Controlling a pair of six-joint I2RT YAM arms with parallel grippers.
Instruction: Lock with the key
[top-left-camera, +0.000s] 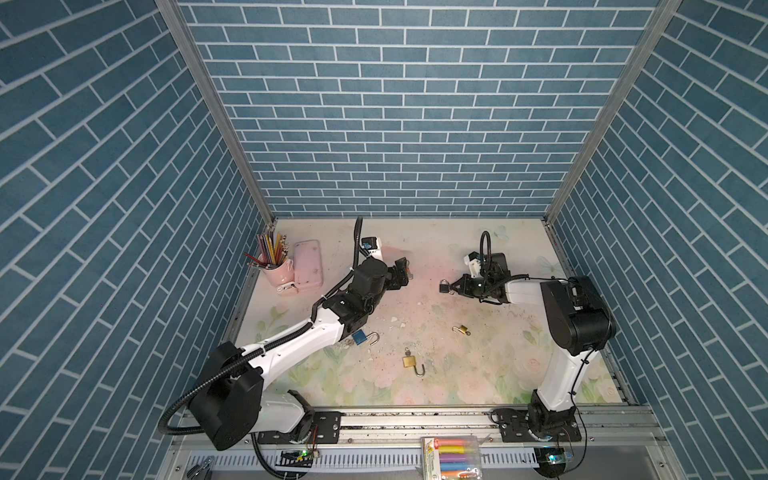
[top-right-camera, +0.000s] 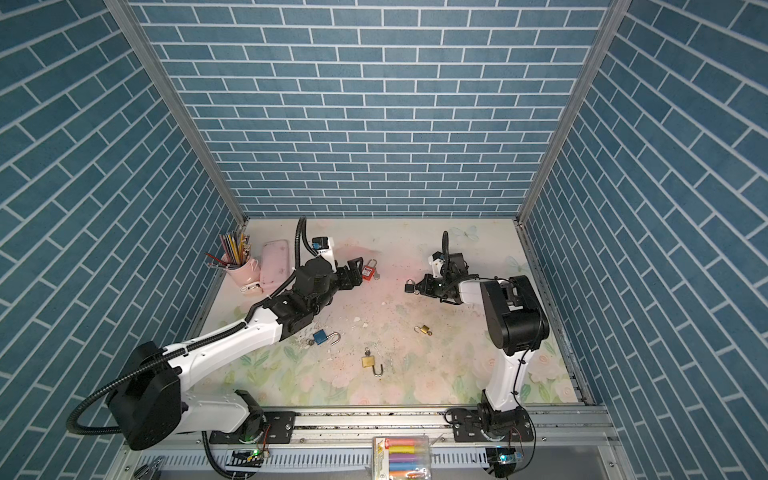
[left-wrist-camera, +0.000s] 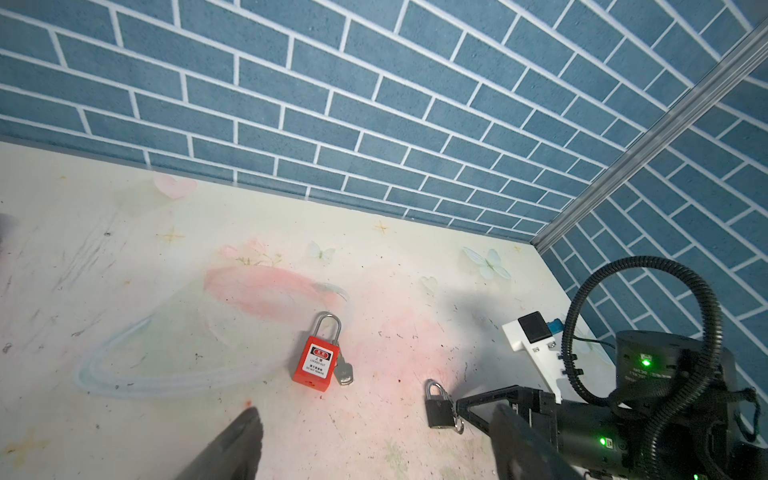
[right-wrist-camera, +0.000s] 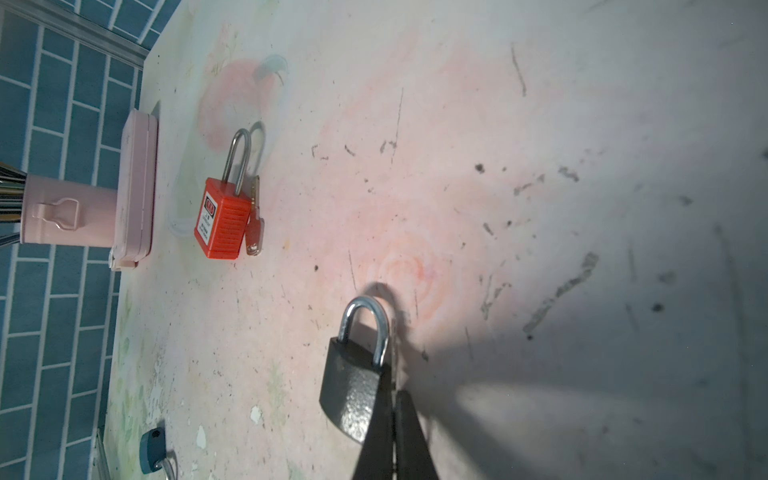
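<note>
1. Left gripper (left-wrist-camera: 374, 411) — jaws wide, nothing held, high above the table, still away from the red padlock (left-wrist-camera: 313, 365). The padlock lies face up, key (left-wrist-camera: 344, 372) alongside.
2. Right gripper (right-wrist-camera: 392, 395) — jaws all but together at the black padlock's (right-wrist-camera: 357, 390) base. Whether they pinch a key I cannot tell.
3. Bare table (top-left-camera: 415, 257) between the locks; back wall well apart.

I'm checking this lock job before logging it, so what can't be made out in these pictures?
- Key of the black metal padlock: right wrist view, covered by the shut right hand; a grip cannot be confirmed.
- Blue-bodied padlock: in a top view, partly under the white left arm; the right wrist view's edge cuts it.
- Red plastic padlock: in a top view, almost hidden behind the open left hand.
</note>
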